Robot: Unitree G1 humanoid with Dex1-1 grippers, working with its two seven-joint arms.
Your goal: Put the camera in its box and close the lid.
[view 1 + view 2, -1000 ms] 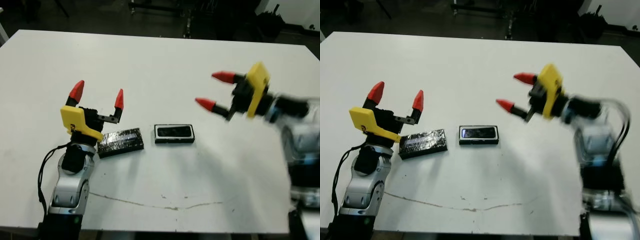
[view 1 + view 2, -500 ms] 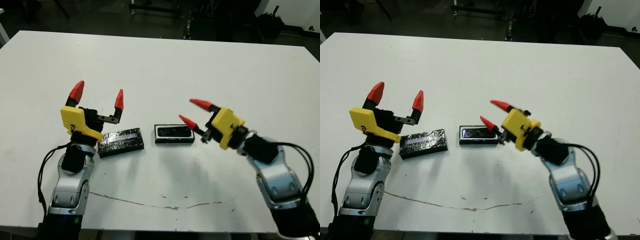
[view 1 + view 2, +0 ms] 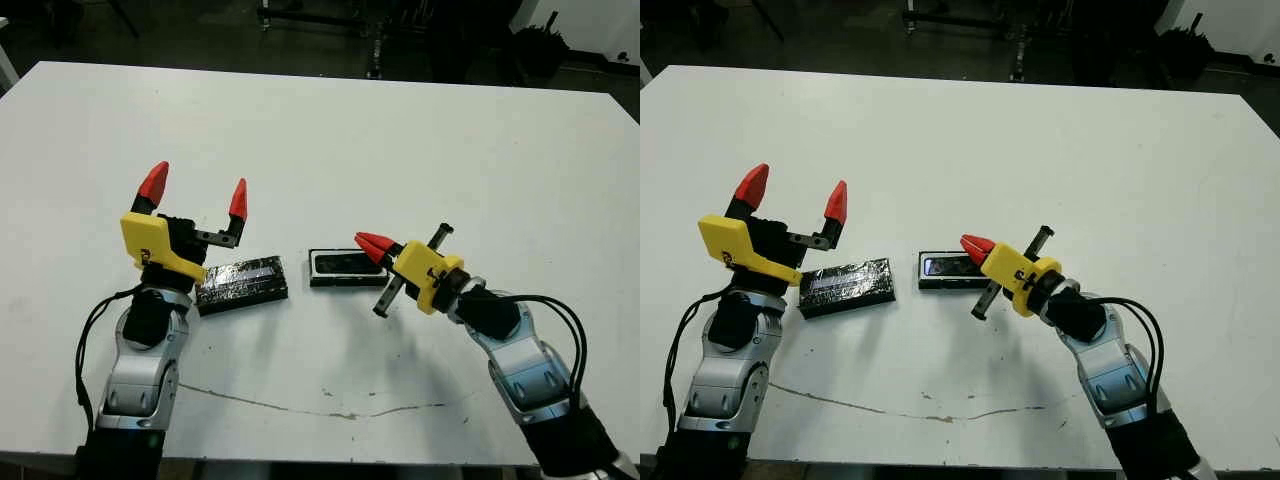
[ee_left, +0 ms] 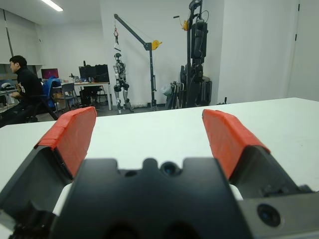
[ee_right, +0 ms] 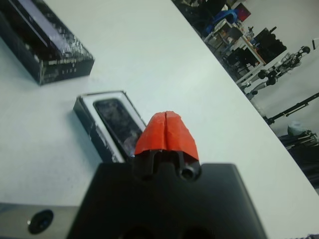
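- While the camera [image 5: 118, 122] is lying inside the box [image 3: 348, 267] mid-table, the right gripper [image 3: 372, 242] is hovering beside it, fingers pressed together, probably for nudging.
- The left gripper [image 3: 196, 192] is waiting spread wide above the lid [image 3: 241, 283], toward the table's near edge, likely for grasping it.

Lid [image 3: 241, 285] glossy black, streaky reflections; box [image 3: 348, 267] white-lined; table [image 3: 330, 140] matt white, scuffed.

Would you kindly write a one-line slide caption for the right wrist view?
Right gripper, jaws shut, poised at the end of the open box holding the camera; lid lies apart beyond.
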